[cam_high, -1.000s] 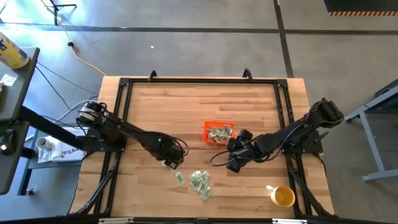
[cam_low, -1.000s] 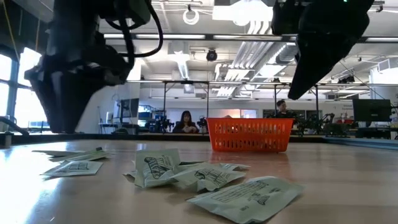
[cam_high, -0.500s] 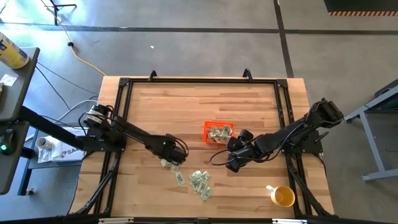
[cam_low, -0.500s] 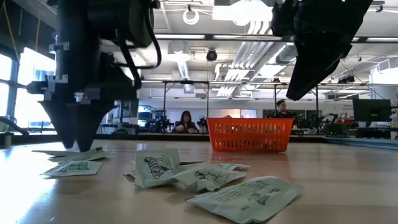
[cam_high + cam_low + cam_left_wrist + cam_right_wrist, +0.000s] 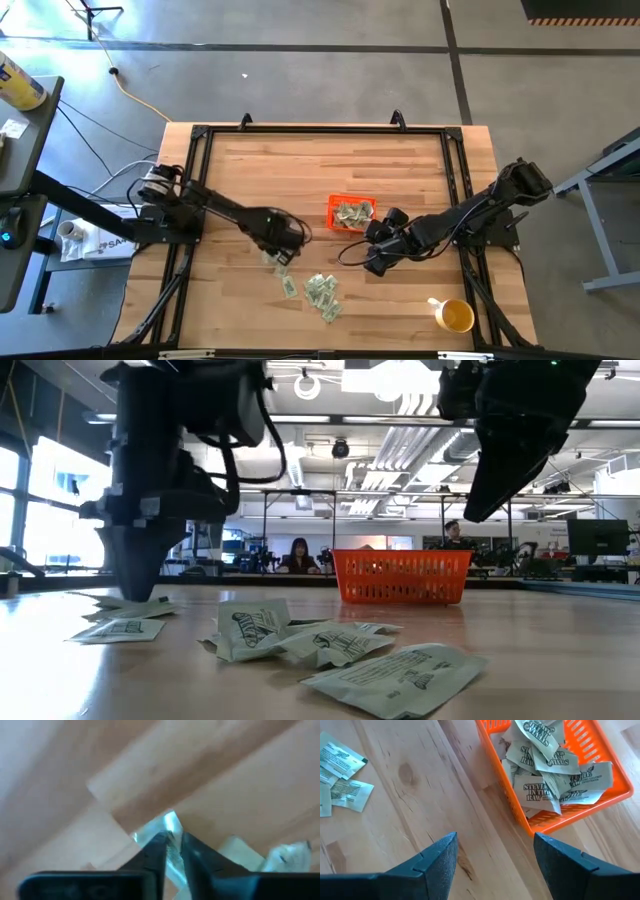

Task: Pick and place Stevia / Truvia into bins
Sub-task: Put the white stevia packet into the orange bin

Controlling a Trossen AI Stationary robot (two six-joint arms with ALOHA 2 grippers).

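Several pale green-and-white Stevia packets (image 5: 320,293) lie flat and loose on the wooden table near its near edge; in the low view they (image 5: 280,635) are in the foreground. The orange bin (image 5: 352,198) stands mid-table, and packets (image 5: 545,775) lie inside it. My left gripper (image 5: 279,252) points down at the leftmost packet (image 5: 268,260) and is closing on it. My right gripper (image 5: 372,265) hovers open above the table, just near-side of the bin (image 5: 580,810). My left gripper (image 5: 173,847) is closing its two fingertips (image 5: 157,851) around one packet, coming from above and pointing down. In the low view its tip (image 5: 135,592) is down at the tabletop, and the packet (image 5: 130,607) lies on the wood.
A yellow-and-white cup (image 5: 455,316) stands near the table's near-right corner. A black frame (image 5: 320,130) runs around the tabletop. Bare wood stretches between the loose packets and the bin. People sit in the room (image 5: 298,555) far behind the table.
My left gripper has come down from above the table onto the leftmost packet and shifted a little toward the bin. The right arm has stayed where it was, and the loose packets have not moved.
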